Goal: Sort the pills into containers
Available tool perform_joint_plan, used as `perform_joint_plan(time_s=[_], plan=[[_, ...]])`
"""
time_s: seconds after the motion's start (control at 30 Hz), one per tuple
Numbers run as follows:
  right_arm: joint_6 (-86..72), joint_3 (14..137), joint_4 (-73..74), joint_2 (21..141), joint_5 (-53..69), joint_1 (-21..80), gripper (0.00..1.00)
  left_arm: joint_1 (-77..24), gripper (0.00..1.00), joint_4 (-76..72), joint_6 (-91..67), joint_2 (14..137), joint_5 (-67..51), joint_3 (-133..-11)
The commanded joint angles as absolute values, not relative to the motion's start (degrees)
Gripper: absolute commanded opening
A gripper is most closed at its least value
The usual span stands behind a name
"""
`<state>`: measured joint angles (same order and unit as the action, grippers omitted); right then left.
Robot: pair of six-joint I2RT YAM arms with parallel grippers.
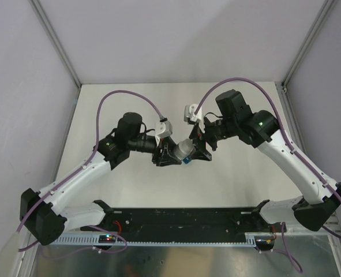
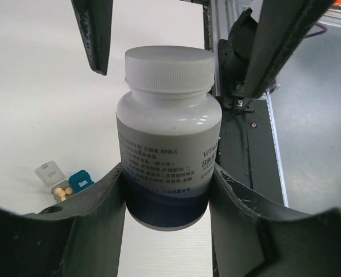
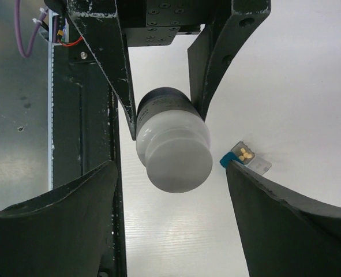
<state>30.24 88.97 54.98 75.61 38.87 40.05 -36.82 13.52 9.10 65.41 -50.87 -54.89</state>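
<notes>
A white capped bottle [image 1: 184,151] with a dark blue base hangs above the table, and my left gripper [image 2: 165,173] is shut on its lower body [image 2: 167,144]. My right gripper [image 3: 170,173] is open, its fingers [image 3: 89,196] wide on either side of the white cap [image 3: 179,167] and apart from it. The containers [image 2: 69,183] lie on the table below: a teal compartment [image 2: 81,180] joined to a grey one with its lid open. Yellow pills [image 3: 244,154] lie in the grey compartment. In the top view only a blue speck of the containers [image 1: 187,161] shows under the grippers.
A black rail [image 1: 182,222] with both arm bases runs along the near table edge. White walls with aluminium posts [image 1: 57,43] enclose the table on three sides. The arms meet over the table's middle.
</notes>
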Motion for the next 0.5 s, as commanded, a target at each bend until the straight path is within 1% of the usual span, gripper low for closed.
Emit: perform_joint_plan(time_s=[0.0,0.17,0.47], plan=[[32.5,92.1,54.5,76.3,37.8,40.7,0.8,-36.4,0.0,14.0,10.5,65.5,-53.7,-57.5],[33.1,93.1,55.6,77.4,39.3,41.0,0.7,-36.4,0.0,14.4,10.8,65.6,-53.8,-57.5],[33.5,94.1,57.2,79.0,42.0,41.1,0.43,-36.5,0.0,14.5,11.2,65.6,-53.0,-57.6]])
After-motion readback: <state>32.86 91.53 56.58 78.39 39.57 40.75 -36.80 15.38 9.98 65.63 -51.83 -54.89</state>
